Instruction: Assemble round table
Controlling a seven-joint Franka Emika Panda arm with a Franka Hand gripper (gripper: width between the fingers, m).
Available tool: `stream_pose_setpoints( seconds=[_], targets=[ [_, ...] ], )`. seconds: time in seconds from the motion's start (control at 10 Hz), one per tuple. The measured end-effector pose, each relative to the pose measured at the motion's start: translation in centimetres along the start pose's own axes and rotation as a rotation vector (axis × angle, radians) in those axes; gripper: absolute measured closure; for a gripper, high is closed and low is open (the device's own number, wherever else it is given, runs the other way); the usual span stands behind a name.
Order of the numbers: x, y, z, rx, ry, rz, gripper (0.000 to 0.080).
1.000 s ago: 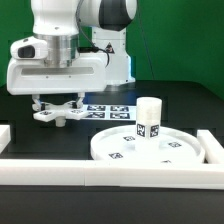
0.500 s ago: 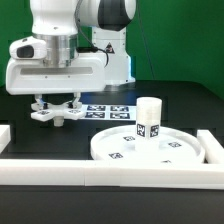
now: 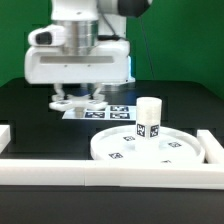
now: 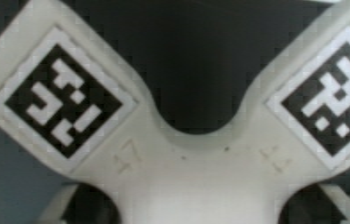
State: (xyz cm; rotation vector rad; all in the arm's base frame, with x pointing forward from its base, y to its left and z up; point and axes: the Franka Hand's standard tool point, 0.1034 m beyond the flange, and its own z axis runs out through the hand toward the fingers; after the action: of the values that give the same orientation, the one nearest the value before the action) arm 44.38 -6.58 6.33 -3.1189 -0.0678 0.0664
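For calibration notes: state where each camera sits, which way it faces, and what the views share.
Exterior view: off the arm, outside the front rail, facing the arm, end effector and round disc.
Wrist view: on the wrist, looking close at the cross-shaped base piece; gripper fingertips visible at the bottom edge.
Shared: that base piece, the gripper's fingers and the black table.

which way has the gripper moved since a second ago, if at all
Yes, the gripper went toward the exterior view's right and up, nearer the leg on the round disc.

Black table [image 3: 30, 125], white rimmed round disc [image 3: 100, 148] lying flat, marker board [image 3: 115, 111] behind it, white border rails [image 3: 100, 174] at edges
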Motion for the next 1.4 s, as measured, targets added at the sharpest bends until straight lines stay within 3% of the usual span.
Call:
stream_pose_setpoints(
  seconds=[0.2,0.7,1.1,1.4],
  targets=[
    [1.6,-2.8,-1.9,0.026,-0.022,0.036,0.0356],
    [2.0,-3.1,-2.1,0.028,-0.026,0.031,0.0354],
    [6.1,-6.3,-6.9,0.069,-0.039,-0.019,0.0354],
    [6.2,-6.4,-6.9,0.068,-0.042,-0.016,0.0354]
  ],
)
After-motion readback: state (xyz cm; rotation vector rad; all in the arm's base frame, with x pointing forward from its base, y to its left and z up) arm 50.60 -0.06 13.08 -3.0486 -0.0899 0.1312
